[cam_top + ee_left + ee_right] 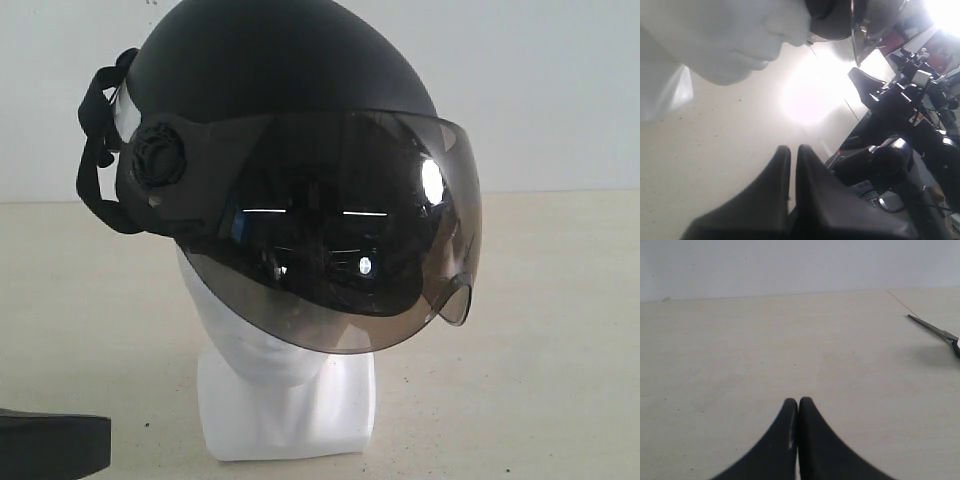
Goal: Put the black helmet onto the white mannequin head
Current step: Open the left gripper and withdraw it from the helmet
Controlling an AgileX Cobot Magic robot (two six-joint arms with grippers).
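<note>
Pale beige table (560, 330), plain whitish wall (560, 90) behind. The white mannequin head (250, 345) stands upright at centre-left of the exterior frame, its block base flat on the table. The black helmet (270, 60) sits on top of it, filling the upper middle of the frame. The smoky visor (340, 230) is down over the face, so only the chin and neck show below it. A black strap (95, 150) hangs at the helmet's left edge.

Left gripper (794, 150): fingers drawn almost together, only a thin slit between them, nothing held. It is low over the table, apart from the head, looking up at the chin and the helmet's rim.

Right gripper (798, 402): fingers pressed tip to tip, empty, over bare table. Neither head nor helmet shows in its view. A thin metal tool (935, 330) lies well off from it.

A dark shape (50, 445) sits at the exterior frame's lower left corner; what it is I cannot tell.
</note>
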